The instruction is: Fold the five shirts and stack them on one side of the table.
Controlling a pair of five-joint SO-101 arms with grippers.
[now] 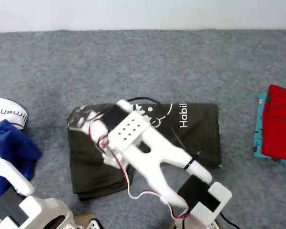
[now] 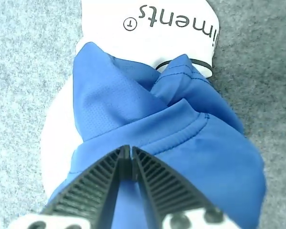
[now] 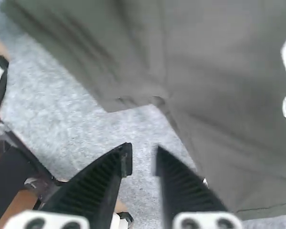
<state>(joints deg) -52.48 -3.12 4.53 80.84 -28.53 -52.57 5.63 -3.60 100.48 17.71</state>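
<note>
1. Cloth, grey and felt-like, lay under everything.
2. Olive shirt, partly folded into a rough L shape, lay at centre. Right gripper hovered over its front edge, by the notch, ribbed jaws slightly parted.
3. Blue mesh shirt lay crumpled on white shirt at 9 o'clock, with left gripper above it, jaws closed.
4. Red shirt sat folded on teal shirt at 3 o'clock.

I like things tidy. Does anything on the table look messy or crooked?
Yes. The blue shirt lies crumpled on a white shirt at the left of the table, not folded. The dark shirt is only partly folded, and the red shirt lies flat and folded.
</note>
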